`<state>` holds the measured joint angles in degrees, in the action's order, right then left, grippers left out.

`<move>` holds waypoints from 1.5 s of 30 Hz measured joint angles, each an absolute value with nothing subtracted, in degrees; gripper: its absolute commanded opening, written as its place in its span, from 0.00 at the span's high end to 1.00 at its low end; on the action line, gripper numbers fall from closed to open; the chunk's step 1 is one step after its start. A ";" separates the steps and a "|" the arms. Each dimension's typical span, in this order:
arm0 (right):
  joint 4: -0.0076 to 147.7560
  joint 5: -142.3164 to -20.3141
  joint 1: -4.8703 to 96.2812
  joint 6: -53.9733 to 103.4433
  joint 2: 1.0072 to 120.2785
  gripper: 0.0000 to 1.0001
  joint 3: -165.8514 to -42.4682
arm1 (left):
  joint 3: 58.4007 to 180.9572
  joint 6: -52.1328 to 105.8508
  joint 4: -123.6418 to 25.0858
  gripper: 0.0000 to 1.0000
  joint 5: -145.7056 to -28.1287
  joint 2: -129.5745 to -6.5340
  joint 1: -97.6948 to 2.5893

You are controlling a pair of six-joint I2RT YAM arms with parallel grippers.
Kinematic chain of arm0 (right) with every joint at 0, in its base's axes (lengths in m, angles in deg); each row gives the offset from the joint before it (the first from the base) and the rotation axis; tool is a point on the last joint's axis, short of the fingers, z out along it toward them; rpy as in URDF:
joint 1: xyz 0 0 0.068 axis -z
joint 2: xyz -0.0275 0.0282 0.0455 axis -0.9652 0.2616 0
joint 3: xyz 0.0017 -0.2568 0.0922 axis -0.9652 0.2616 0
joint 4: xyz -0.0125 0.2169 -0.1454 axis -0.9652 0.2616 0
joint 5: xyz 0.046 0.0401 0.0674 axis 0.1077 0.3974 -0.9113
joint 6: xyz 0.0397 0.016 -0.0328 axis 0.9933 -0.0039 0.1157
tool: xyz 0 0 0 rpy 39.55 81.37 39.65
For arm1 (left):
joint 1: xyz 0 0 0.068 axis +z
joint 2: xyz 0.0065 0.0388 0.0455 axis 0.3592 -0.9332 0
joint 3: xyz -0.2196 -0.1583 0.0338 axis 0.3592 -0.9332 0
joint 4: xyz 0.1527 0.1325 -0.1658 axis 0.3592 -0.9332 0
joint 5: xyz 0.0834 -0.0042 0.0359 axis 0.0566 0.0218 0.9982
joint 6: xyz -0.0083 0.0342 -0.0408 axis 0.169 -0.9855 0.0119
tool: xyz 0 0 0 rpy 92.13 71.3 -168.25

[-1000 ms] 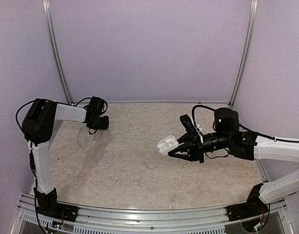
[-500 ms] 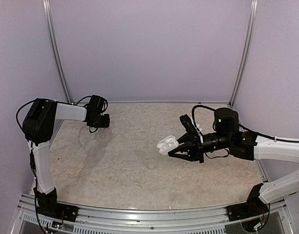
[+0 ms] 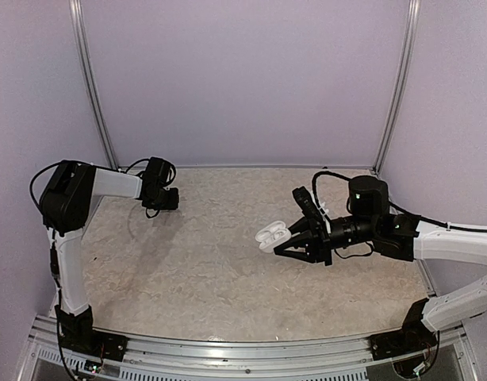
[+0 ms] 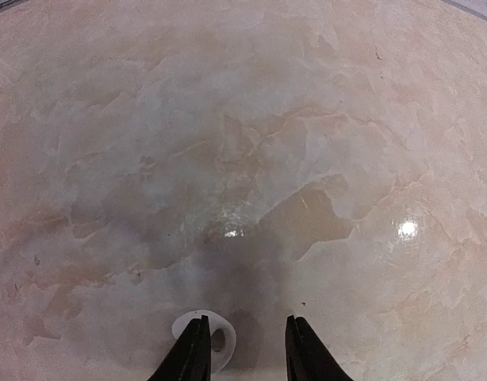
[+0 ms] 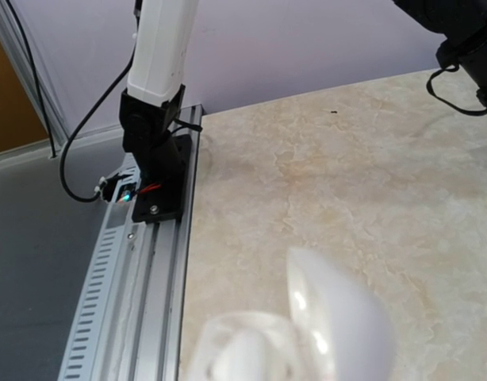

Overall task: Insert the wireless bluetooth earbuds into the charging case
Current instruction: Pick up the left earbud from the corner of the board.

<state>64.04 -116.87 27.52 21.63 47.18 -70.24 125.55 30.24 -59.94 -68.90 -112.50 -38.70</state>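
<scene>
- Overhead, the right gripper (image 3: pixel 285 238) is closed on the charging case (image 3: pixel 271 235) and holds it off the table (image 3: pixel 204 278), right of the middle.
- The case is open, its white halves spread, with two small dark hollows facing up. What sits in them is too small to tell.
- From the right wrist, the case (image 5: pixel 323 325) is a white blur at the bottom edge. Any brand or writing on it cannot be read in either view.
- The left gripper (image 3: pixel 170 198) hangs over the far left part of the table, well apart from the case.
- From the left wrist, the left gripper (image 4: pixel 247 320) has its fingers apart, with bare marbled table showing through the gap.
- One small white earbud (image 4: pixel 224 332), round with a dark hole, sits partly behind one finger. Whether it touches that finger cannot be told.
- The left arm's black base (image 5: pixel 152 178) shows small green and red lights but no legible label.
</scene>
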 measured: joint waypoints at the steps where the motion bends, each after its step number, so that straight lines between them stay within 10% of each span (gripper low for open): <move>1: 64.07 -116.87 27.52 21.63 47.18 1.00 -70.24 | 125.55 30.24 -59.68 0.66 -68.87 -112.61 -38.68; 45: 64.37 -116.26 27.52 21.60 47.18 1.00 -70.24 | 124.48 30.85 -61.29 0.91 -62.47 -112.28 -37.15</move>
<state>64.37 -116.26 27.52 21.60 47.18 -70.24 124.48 30.85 -61.29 -62.47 -112.28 -37.15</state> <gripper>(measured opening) 0.239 0.122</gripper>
